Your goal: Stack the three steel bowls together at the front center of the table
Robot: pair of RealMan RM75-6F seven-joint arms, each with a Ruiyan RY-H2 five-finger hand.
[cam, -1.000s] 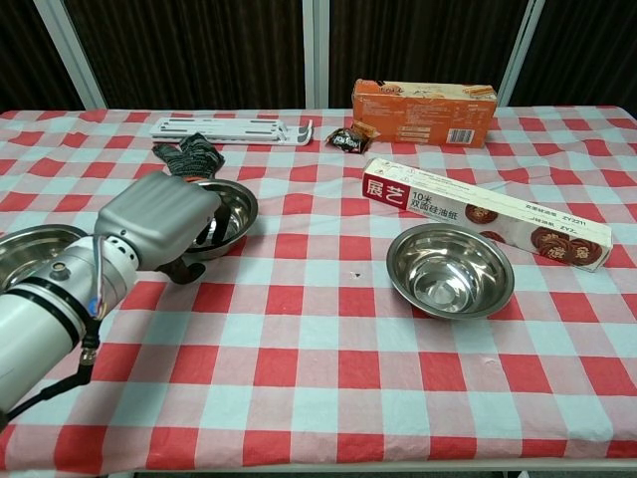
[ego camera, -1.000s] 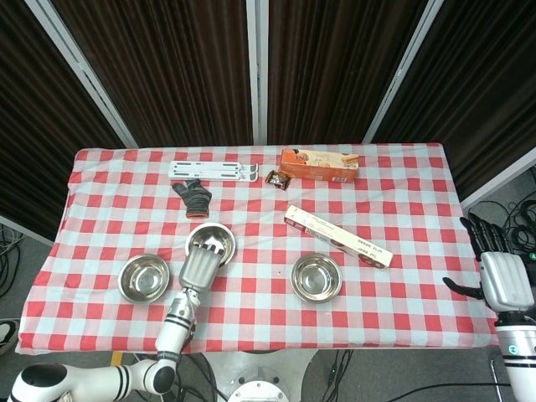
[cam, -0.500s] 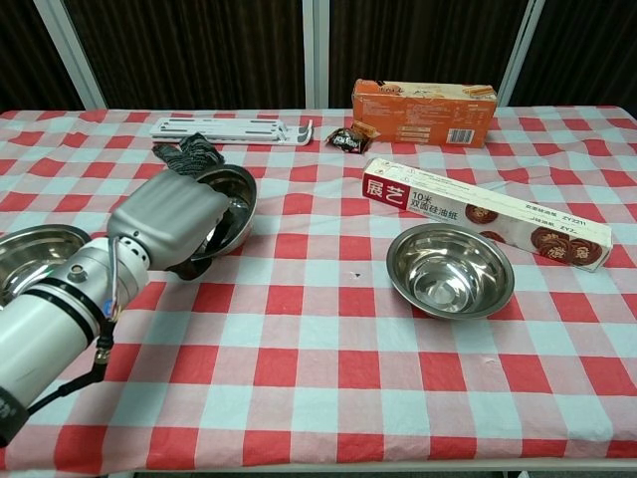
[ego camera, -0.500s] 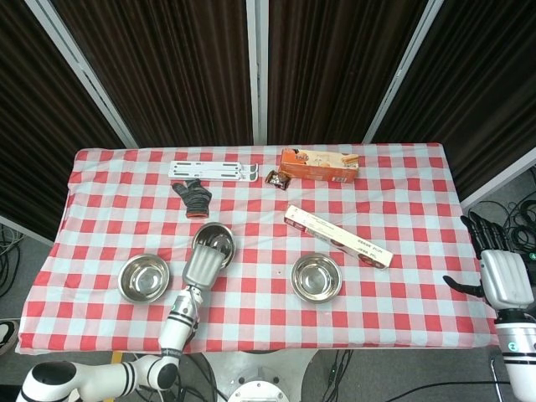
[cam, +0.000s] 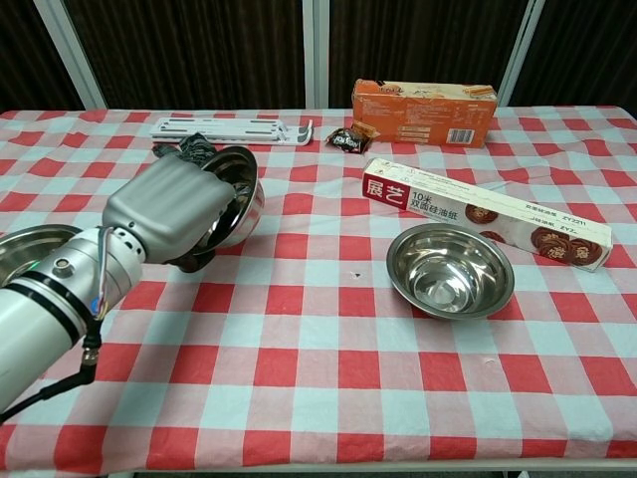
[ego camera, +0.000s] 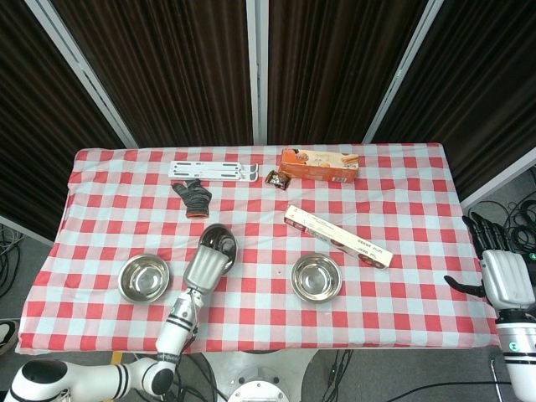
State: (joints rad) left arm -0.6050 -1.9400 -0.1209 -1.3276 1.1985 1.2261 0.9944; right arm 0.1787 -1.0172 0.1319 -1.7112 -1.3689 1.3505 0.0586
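A red-and-white checked cloth (ego camera: 402,184) covers the bench. The three bowls (cam: 450,271) are shiny silver steel. The left hand (cam: 169,211) is grey metal. One box (cam: 423,113) is orange, another box (cam: 488,225) red and white, and the glove (ego camera: 193,198) black.
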